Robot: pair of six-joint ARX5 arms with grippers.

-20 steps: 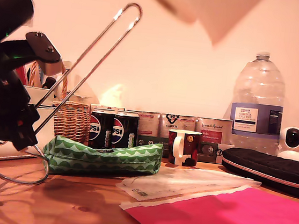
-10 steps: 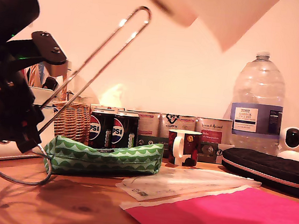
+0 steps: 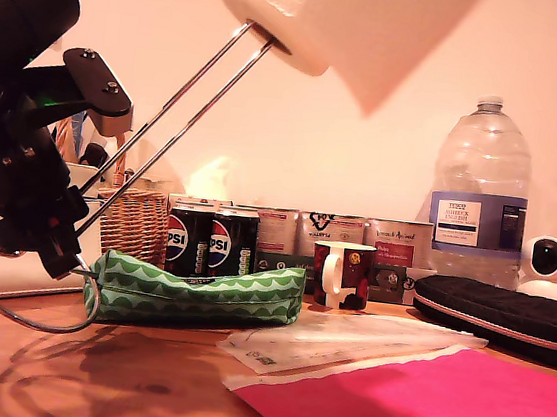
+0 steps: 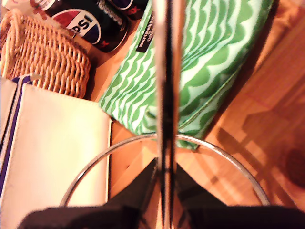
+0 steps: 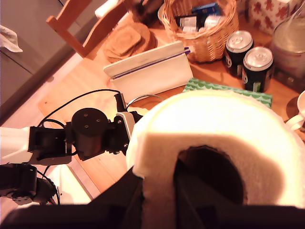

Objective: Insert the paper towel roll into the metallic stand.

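The paper towel roll hangs tilted at the top of the exterior view, its core opening meeting the rounded tip of the metallic stand. The stand leans toward the exterior view's right, its ring base just above the table. My first gripper is shut on the stand low on its upright; the first wrist view looks along the chrome loop from my first gripper. My second gripper is shut on the roll, one finger inside the core. It is out of the exterior view.
A green patterned pouch lies beside the stand's ring. Behind stand a wicker basket, Pepsi cans, a mug and a large water bottle. A pink envelope and black case occupy the exterior view's right.
The roll has come down and toward the exterior view's left, and its core now meets the stand's tip. The stand's tip has risen slightly with the first arm.
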